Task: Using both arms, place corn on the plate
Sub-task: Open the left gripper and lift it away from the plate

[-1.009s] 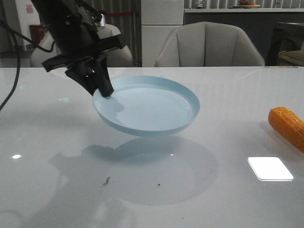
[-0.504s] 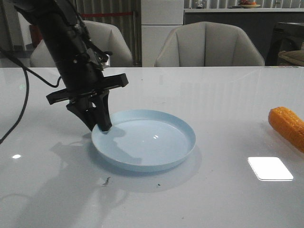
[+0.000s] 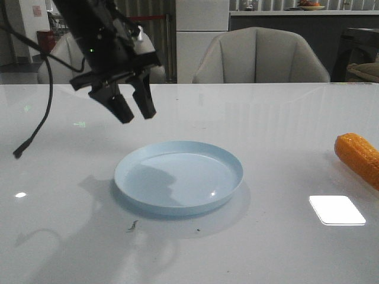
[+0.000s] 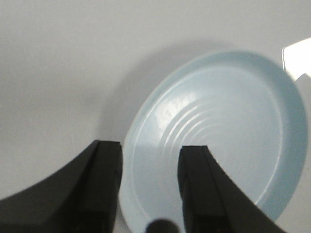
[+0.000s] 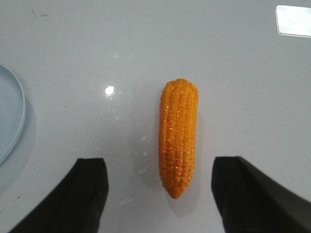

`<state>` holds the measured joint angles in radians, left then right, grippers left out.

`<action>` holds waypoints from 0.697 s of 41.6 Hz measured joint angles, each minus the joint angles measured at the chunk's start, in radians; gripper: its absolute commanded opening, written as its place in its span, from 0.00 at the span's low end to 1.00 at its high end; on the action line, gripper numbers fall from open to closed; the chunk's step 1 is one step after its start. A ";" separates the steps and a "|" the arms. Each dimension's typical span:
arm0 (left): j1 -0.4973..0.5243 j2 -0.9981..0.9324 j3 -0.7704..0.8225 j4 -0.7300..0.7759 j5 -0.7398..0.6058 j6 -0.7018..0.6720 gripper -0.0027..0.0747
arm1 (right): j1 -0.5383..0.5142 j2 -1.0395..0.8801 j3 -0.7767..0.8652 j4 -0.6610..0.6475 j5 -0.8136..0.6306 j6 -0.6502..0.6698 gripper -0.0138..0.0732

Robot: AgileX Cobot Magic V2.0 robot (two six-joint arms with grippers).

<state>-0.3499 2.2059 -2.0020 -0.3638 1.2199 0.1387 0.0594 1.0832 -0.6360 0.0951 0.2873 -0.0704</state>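
1. The round, shallow, pale blue plate [image 3: 178, 177] lay flat on the shiny white table [image 3: 284, 124], in the middle of the front view, and nothing was on it.
2. The bumpy orange-yellow corn cob [image 3: 358, 157] lay on the table at the right edge of that view, well apart from the plate. So the corn part of the job looked not yet done.
3. The black left gripper [image 3: 131, 106] hung in the air in the upper left of the front view, above and behind the plate's left rim. Its two fingers were spread apart and held nothing.
4. In the left wrist view the plate's rim showed between those fingers [image 4: 104, 170], down below them.
5. The right gripper [image 5: 159, 194] did not show in the front view. In the right wrist view its dark fingers stood wide apart at the lower corners, with the corn between them and touched by neither.
6. I guessed the next move was to lower onto the cob and pinch it.
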 measured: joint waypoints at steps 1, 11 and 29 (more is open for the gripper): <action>0.002 0.000 -0.028 0.000 0.001 0.000 0.41 | 0.000 0.000 0.000 0.000 0.000 0.000 0.80; 0.021 -0.011 -0.282 0.163 0.017 0.002 0.33 | 0.000 0.000 0.000 0.000 0.000 0.000 0.80; 0.181 -0.305 -0.310 0.316 0.043 0.028 0.18 | 0.000 0.000 0.000 0.000 0.028 0.000 0.80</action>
<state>-0.1690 1.9012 -2.3117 -0.0479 1.2629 0.1670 0.0594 1.0832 -0.6360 0.0951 0.3156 -0.0704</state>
